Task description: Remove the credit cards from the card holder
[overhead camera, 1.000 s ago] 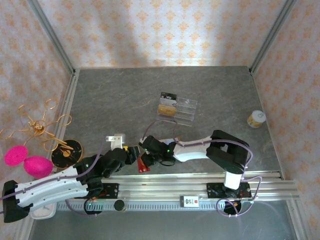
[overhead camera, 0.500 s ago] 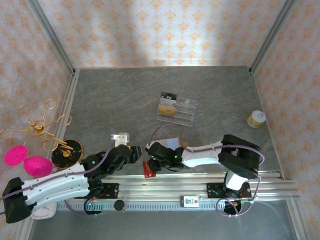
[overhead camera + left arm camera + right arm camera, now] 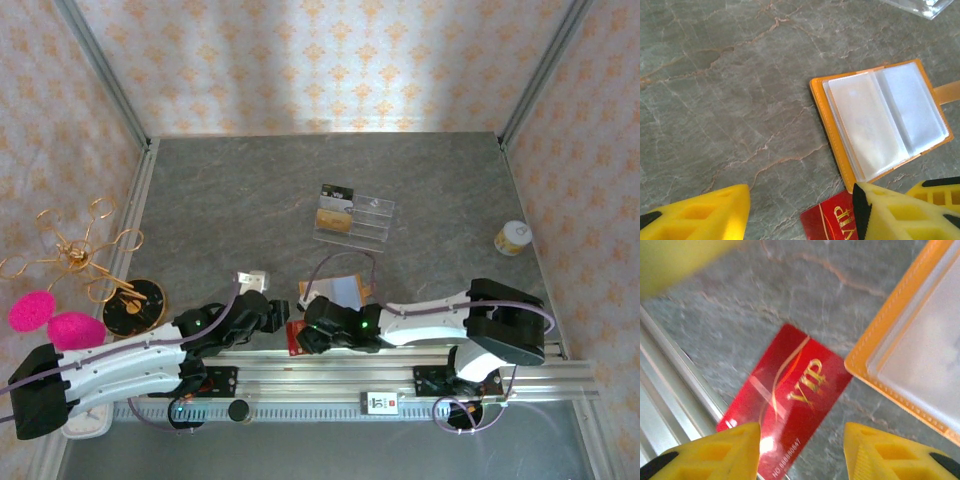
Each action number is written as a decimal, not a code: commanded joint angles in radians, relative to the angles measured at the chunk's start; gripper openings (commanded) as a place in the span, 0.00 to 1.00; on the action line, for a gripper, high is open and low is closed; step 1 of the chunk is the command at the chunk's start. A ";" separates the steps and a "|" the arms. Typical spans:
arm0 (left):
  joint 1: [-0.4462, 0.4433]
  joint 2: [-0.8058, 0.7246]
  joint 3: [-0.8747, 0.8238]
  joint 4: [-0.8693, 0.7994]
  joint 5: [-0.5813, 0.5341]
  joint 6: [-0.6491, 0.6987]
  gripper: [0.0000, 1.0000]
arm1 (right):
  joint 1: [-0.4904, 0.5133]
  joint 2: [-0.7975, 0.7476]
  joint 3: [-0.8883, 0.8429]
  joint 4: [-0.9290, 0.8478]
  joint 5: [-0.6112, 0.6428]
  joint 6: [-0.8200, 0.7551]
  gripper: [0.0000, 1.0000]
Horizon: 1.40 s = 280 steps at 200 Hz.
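R tool [image 3: 801, 440] open, empty, over red card [image 3: 785, 400].

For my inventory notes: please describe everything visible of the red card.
The red card is glossy plastic with gold "VIP" lettering, a gold swoosh and small pale digits along one edge. It lies flat on the grey table, out of the card holder, one corner at its orange edge. The right tool hovers over it, open, not gripping.
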 commanded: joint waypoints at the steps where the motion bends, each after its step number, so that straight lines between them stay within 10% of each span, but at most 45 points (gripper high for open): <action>1: 0.007 0.007 -0.012 0.031 0.015 0.017 0.59 | 0.029 0.026 -0.002 -0.030 0.076 0.008 0.48; 280: 0.063 0.137 -0.017 0.138 0.335 0.041 0.60 | 0.159 0.021 -0.083 -0.047 0.242 0.030 0.49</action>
